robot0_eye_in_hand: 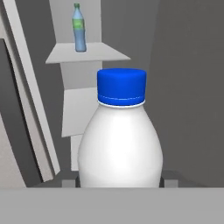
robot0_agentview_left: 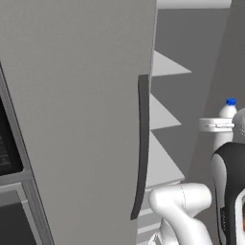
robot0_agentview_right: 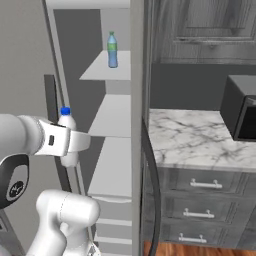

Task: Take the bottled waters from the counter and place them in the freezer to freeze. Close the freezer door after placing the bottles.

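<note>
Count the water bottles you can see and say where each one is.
2: the blue bottle stands on an upper freezer shelf; the white bottle is held upright in the hand before the open freezer.

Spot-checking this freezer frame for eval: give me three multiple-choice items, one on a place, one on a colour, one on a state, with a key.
1. Where does the blue bottle with the green cap stand?
A. on the counter
B. on an upper freezer shelf
C. in a drawer

2. What colour is the cap on the white bottle?
A. blue
B. red
C. green

3. What is the state of the tool?
A. open, holding nothing
B. shut on the microwave handle
C. shut on the white bottle

Key: 1 B, it stands upright on the shelf; 2 A, the hand view shows a blue cap; 3 C, the tool holds the bottle in front of the open freezer.
</note>
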Tool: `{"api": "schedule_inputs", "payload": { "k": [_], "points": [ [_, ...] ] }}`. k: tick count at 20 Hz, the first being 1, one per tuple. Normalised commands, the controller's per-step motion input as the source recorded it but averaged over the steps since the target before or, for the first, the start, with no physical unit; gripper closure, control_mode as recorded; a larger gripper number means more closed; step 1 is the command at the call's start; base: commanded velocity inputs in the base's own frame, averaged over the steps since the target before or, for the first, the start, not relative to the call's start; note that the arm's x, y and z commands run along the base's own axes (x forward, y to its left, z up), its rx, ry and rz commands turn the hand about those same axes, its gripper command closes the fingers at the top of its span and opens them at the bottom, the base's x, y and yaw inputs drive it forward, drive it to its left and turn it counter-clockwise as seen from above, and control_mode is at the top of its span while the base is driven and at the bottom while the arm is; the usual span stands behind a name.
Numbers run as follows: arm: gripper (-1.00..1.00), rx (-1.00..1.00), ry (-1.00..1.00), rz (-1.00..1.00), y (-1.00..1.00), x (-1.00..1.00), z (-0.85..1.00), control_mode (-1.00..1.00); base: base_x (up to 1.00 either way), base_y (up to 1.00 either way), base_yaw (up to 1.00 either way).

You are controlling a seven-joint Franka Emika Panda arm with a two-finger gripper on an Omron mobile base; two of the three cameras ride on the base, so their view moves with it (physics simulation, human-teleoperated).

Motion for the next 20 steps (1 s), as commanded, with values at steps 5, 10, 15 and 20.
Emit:
{"api": "schedule_inputs", "payload": {
  "k": [5,10,15,20],
  "points": [
    [1.0,0.0,0.0,0.0,0.0,0.0,0.0,1.0,0.14,-0.07,0.03],
    [1.0,0.0,0.0,0.0,0.0,0.0,0.0,1.0,0.12,0.0,0.01],
    [1.0,0.0,0.0,0.0,0.0,0.04,0.0,-1.0,0.09,0.0,0.01],
    [1.0,0.0,0.0,0.01,0.0,0.29,0.11,-1.0,0.0,0.0,0.0]
  ]
}}
